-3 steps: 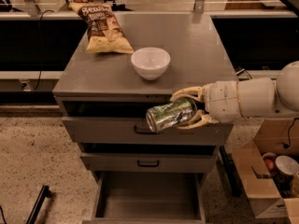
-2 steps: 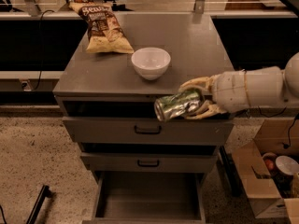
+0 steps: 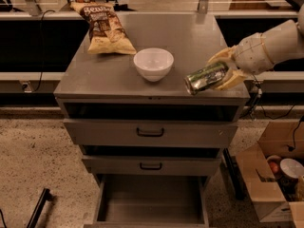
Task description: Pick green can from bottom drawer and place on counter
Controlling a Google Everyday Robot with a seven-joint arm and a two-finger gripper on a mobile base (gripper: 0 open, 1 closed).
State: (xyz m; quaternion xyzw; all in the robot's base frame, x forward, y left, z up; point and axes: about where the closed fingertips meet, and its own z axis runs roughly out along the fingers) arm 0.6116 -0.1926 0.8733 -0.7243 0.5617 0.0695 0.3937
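Nearest to the camera, well below the white bowl [image 3: 153, 63] and in front of it, the bottom drawer [image 3: 151, 201] is pulled out, and its inside shows no object. Above it, also below the bowl, the two drawers with black handles [image 3: 150, 132] are pushed in or almost in. One level higher comes the tabletop [image 3: 190, 32], the grey top of the cabinet, which is the counter of the task. The bowl stands on it, close to the front edge and about in the middle. To the right of the bowl as the camera sees it, and a little nearer to the front edge, the gripper [image 3: 217, 74] hangs over the front right part of the tabletop. Its pale fingers [image 3: 233, 79] are clamped on the green can [image 3: 206, 77], one above and one below. The can is tilted, nearly lying, with its silver end turned toward the bowl but apart from it. I cannot tell whether the can touches the surface; it seems to be just above it. Behind the bowl and to its left lies a bag of chips [image 3: 105, 30]. In my judgement the picking is done and the placing step is in hand. The next move calls for lowering the can onto the bare surface right of the bowl, preferably turned upright so that it does not roll toward the edge, and only then spreading the fingers.
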